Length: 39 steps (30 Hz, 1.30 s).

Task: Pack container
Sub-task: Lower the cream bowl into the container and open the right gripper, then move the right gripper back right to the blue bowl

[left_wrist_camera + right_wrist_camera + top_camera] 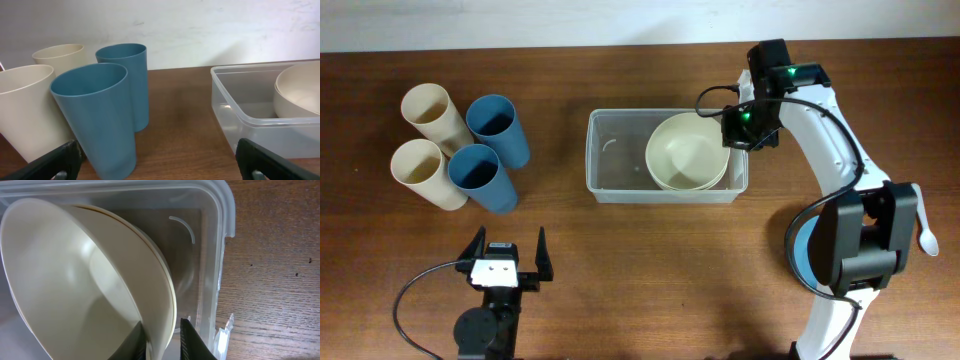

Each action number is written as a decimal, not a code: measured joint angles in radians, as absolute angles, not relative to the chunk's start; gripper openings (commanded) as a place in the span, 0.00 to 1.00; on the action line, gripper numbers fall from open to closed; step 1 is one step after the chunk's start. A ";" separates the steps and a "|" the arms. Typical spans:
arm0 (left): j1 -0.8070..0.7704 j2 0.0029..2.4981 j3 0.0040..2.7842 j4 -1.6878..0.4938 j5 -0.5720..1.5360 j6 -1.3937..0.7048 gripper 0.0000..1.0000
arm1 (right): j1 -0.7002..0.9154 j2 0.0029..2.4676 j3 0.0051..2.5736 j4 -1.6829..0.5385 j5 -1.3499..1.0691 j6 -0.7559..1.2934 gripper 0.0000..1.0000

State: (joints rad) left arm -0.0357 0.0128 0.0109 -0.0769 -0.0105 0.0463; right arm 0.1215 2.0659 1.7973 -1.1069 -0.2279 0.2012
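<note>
1. The container (615,165) sits mid-way along the counter (650,260), with bowls (687,152) leaning in its right half.
2. The right hand (167,342) straddles the upper bowl's rim, jaws narrow. I cannot tell whether it grips.
3. Settle the bowl flat, then lift straight up, clear of the container's side.
4. The left hand (507,250) is wide open and empty, near the cups (460,145).
</note>
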 measured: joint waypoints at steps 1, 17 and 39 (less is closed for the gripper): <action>-0.036 0.013 0.011 -0.077 -0.010 0.046 1.00 | 0.121 2.066 1.797 -1.107 -0.228 0.201 0.19; -0.036 0.013 0.011 -0.077 -0.010 0.046 1.00 | 0.141 2.066 1.797 -1.090 -0.227 0.198 0.04; -0.036 0.013 0.011 -0.077 -0.010 0.046 1.00 | 0.095 2.066 2.019 -1.314 -0.253 0.198 0.39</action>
